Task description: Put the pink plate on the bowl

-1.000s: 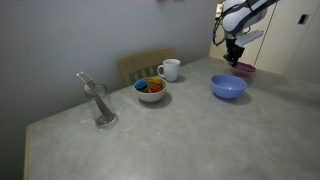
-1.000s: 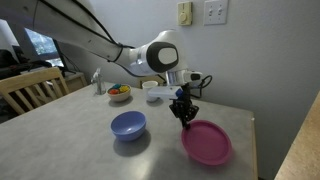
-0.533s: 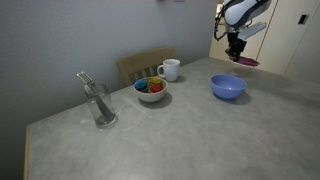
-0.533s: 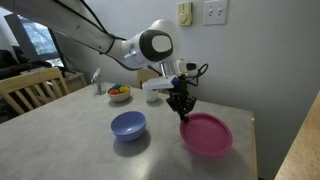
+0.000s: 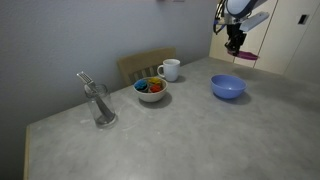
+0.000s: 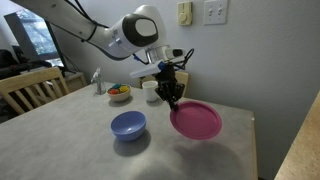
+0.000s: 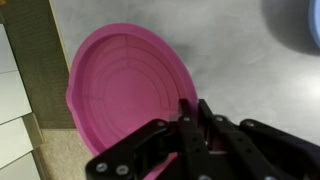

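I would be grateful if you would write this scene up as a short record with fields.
gripper: shut on the rim of the pink plate
pink plate: held clear of the table, off to one side of the bowl
bowl: light blue, upright on the table, looks empty
other items: white bowl with colourful contents, white mug, glass
task status: plate not yet on the bowl

White rounded arm (image 6: pixel 140 30), black end effector (image 6: pixel 173 103)
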Tool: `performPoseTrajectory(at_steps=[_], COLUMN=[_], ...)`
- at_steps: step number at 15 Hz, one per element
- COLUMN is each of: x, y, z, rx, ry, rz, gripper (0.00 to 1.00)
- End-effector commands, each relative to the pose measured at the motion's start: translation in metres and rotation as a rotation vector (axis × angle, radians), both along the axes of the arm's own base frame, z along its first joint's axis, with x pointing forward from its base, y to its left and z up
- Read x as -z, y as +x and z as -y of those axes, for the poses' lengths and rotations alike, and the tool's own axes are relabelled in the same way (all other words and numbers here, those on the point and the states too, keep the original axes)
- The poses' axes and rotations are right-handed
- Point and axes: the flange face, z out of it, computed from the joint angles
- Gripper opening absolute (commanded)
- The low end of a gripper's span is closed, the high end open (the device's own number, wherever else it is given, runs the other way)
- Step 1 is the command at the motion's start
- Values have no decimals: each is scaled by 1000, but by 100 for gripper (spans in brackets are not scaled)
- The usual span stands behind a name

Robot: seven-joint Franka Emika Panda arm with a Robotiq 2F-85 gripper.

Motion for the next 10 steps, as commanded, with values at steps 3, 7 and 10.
performPoseTrajectory(at_steps=[3, 7, 10], x=[-26, -30, -28], y=[-18, -21, -22], z=[-44, -78, -100], rx=[-86, -148, -172], ry=[29, 72, 96], rz=[-4, -14, -28], gripper=[3, 3, 3])
